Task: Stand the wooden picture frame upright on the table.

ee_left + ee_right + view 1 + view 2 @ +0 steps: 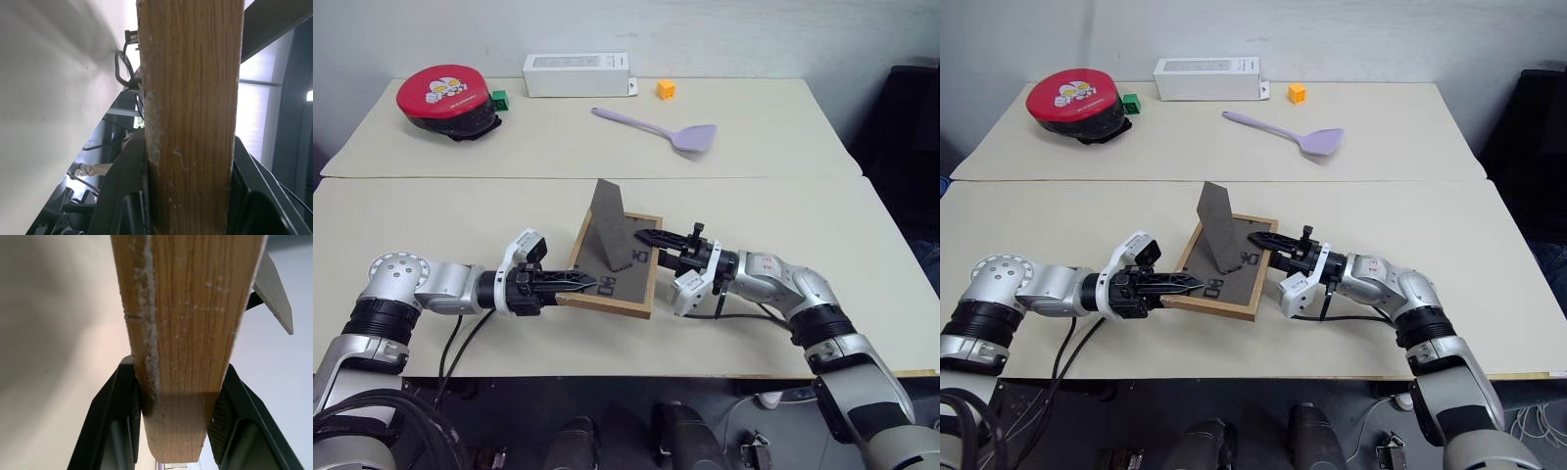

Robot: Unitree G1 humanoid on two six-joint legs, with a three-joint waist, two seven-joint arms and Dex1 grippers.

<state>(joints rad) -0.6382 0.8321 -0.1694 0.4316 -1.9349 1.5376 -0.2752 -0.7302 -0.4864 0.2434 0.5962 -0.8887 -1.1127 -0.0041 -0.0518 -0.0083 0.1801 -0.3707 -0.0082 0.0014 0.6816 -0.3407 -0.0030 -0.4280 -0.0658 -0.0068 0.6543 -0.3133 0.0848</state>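
Your table (431, 211) carries, along its far edge, a white rectangular box (576, 74) and a red-lidded round container (447, 101), with a lilac spatula (658, 128) lying nearer the seam, all well apart from the work. The wooden picture frame (613, 269) sits toward the near edge, back panel up, its fold-out stand (609, 229) raised. Your left gripper (574, 284) is clamped on the frame's near-left rim and your right gripper (654, 240) is clamped on its right rim; a green cube (499, 99) and an orange cube (666, 90) sit by the far edge.
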